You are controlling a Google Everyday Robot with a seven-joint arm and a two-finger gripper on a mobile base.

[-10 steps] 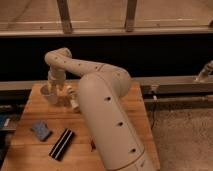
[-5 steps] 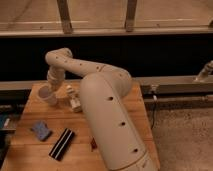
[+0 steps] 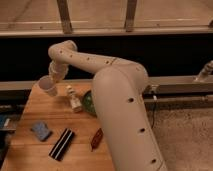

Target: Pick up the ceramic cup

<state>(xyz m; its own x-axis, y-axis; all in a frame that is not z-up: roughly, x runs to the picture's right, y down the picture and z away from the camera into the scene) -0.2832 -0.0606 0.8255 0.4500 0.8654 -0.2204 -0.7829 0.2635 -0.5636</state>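
The ceramic cup [image 3: 46, 86], small, white and tapered, hangs tilted just above the far left corner of the wooden table [image 3: 30, 155]. My gripper [image 3: 54, 76] is at the end of the white arm reaching over the table from the right. It is shut on the cup's upper side and holds it off the tabletop.
A slim white figurine-like bottle [image 3: 74, 99] stands just right of the cup. A green bowl [image 3: 89, 102] is partly hidden behind my arm. A blue sponge [image 3: 41, 131], a black bar [image 3: 61, 144] and a reddish-brown object [image 3: 96, 139] lie nearer the front. A dark rail runs behind the table.
The cup has risen from the tabletop with the gripper and now tilts. The arm's wrist has moved up a little.
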